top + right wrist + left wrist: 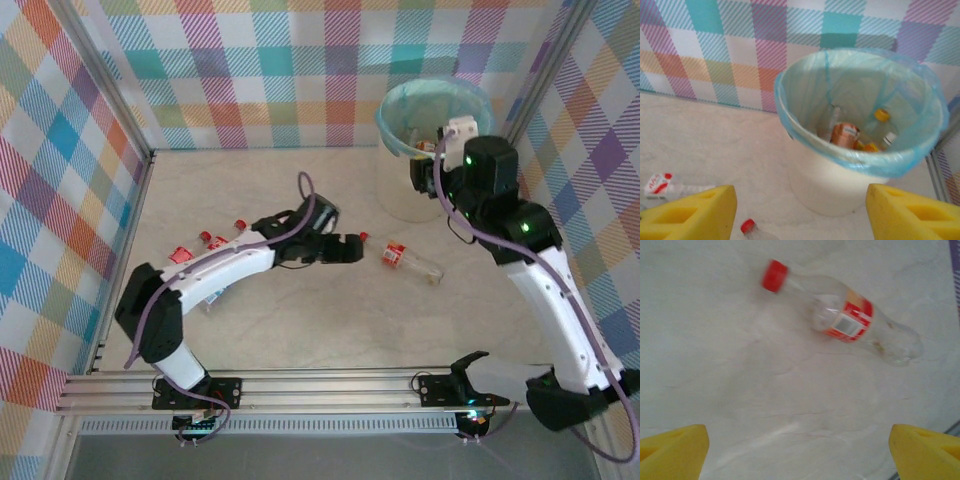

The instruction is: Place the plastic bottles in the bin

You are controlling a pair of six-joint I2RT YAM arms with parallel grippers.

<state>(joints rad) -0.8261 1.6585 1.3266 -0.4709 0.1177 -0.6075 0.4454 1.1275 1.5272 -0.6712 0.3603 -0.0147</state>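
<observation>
Bin (402, 190): round white tub w/ light blue bag liner folded over the rim, upright at far right of the surface. Inside, at the bottom: orange bottle (845, 135), yellow-capped bottle (882, 116) to its right, a clear one (832, 120) to its left; rest too jumbled to count. Lone bottle (408, 260) lies on its side mid-surface, near-left of the bin, not touching it: clear, looks empty, red cap (775, 276) pointing left, red label (850, 320) w/ white patch round the middle. Left cluster (205, 240): several red-capped, red-labelled bottles lying at the left side, well apart from the bin, partly hidden, exact no. unclear.
</observation>
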